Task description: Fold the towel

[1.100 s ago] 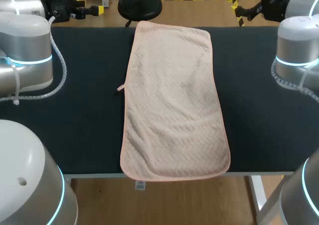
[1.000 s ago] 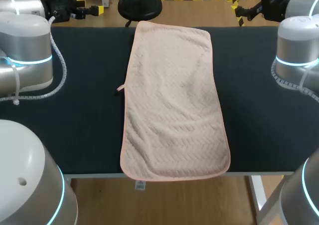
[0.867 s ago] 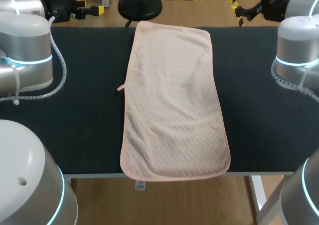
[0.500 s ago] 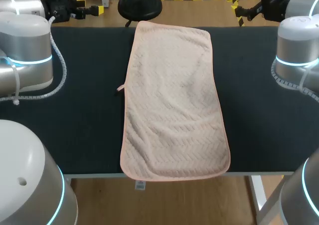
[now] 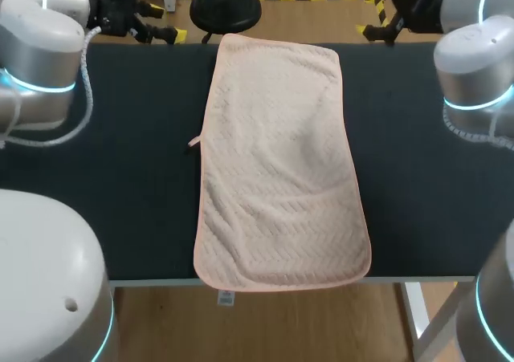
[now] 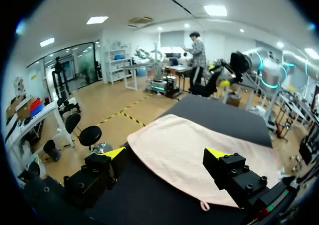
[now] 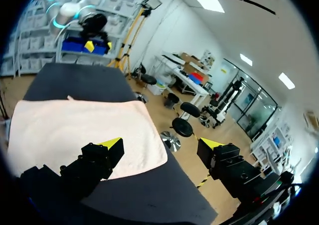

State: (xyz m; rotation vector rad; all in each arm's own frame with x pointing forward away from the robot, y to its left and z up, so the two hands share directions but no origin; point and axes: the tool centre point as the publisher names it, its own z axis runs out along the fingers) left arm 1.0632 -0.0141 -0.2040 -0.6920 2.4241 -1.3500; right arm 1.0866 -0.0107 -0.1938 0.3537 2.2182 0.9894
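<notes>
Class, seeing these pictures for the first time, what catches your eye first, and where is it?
A pale pink towel lies spread flat down the middle of the dark table, running from its far edge to its near edge. By the far edge, on either side of the towel, the left gripper and right gripper hover open, holding nothing.

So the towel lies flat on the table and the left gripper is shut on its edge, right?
No: the left gripper is open, clear of the towel, as the left wrist view shows. The towel does lie flat on the table.
</notes>
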